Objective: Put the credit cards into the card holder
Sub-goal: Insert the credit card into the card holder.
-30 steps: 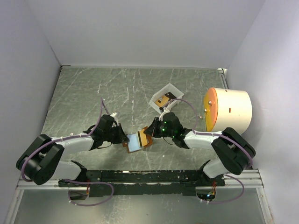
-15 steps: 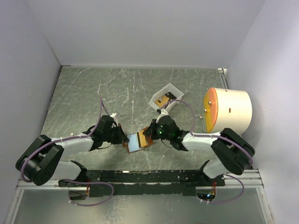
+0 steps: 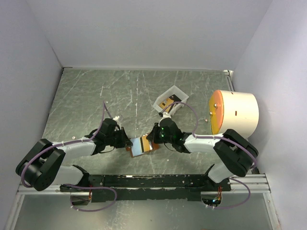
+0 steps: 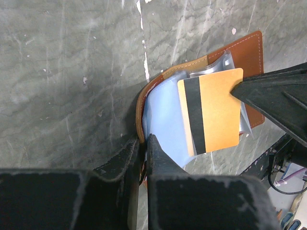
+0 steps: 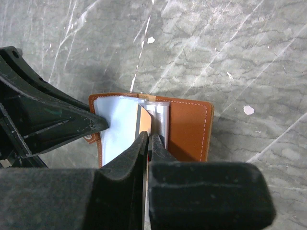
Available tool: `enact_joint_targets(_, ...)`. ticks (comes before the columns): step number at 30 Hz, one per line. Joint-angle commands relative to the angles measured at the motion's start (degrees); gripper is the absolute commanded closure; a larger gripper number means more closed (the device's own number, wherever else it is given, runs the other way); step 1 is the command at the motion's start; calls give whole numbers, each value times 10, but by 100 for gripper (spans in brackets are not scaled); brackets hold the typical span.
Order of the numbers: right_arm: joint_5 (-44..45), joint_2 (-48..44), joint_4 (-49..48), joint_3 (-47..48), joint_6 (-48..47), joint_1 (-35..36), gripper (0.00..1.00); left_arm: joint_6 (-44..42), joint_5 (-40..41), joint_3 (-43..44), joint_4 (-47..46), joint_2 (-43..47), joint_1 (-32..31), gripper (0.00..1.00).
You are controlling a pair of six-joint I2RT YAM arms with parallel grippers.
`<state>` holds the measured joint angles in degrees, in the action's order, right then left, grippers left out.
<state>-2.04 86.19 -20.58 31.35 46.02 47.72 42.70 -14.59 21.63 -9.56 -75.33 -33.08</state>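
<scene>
The table (image 3: 96,105) is boxed in by pale walls (image 3: 29,72) on the left, far and right sides, and a dark rail (image 3: 148,181) runs along the near edge where both arms are bolted. The card holder (image 3: 139,145) lies open near the middle of the near half, between the two wrists. Bare grey marbled surface stretches beyond it toward the far wall and off to the left. On the right there is less room: a white tray (image 3: 178,91) sits just behind the right arm with a second card (image 3: 167,103) in it, and a large white drum (image 3: 237,112) with an orange face stands against the right wall. The left gripper (image 4: 144,143) is pressed together on the holder's near left edge, pinching the brown cover. The right gripper (image 5: 147,139) is closed on the credit card (image 4: 211,112), gripping it by its right edge. The card lies over the raised clear pockets with its left edge on the pale blue sleeve. It is orange with a black stripe down one side. The holder is tan-brown with pale stitching along its border, and its shiny clear pockets bulge up from the spine while the right cover lies flat on the table.
</scene>
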Motion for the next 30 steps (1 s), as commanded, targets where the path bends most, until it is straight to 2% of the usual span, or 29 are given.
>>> enact_joint_targets(1,20,7,55,7,-15,9,100,-7,9,-12,23,6,4,84)
enact_joint_targets(14,-1,40,55,27,-20,15,100,-6,5,-12,20,6,4,84)
enact_joint_targets(18,-3,42,59,33,-19,16,100,-5,3,-11,19,8,4,81)
enact_joint_targets(24,25,20,142,71,-47,16,77,-5,3,-9,26,13,3,75)
enact_joint_targets(27,19,17,172,89,-59,18,68,-4,1,-8,26,18,3,74)
enact_joint_targets(30,13,15,178,90,-59,18,63,-2,-1,-6,22,17,4,74)
